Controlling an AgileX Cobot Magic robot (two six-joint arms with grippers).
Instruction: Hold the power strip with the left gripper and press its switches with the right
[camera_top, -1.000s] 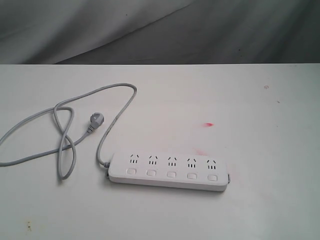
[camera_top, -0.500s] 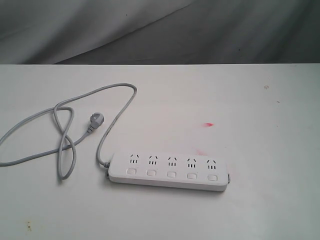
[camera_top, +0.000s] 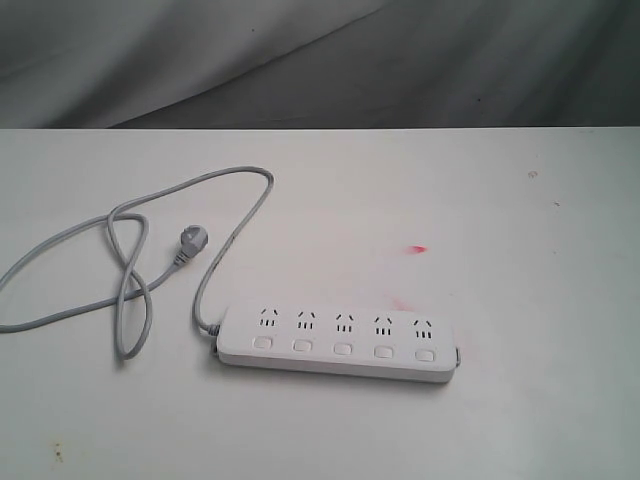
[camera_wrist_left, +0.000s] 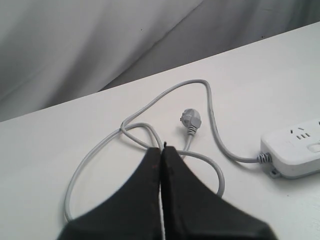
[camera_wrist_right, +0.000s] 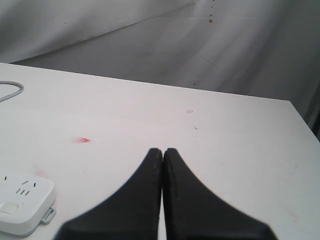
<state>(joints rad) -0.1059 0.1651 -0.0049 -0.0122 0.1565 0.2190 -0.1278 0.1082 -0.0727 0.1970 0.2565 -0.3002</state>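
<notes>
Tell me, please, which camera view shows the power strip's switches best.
The exterior view: it shows the whole power strip with all five switches in a row. The left wrist view catches only its cord end with part of one switch; the right wrist view only the opposite end with one switch.

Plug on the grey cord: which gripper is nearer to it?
Left, apparently. The left gripper is in front of the cord loop, well short of the plug. The right gripper is beyond the power strip's other end.
</notes>
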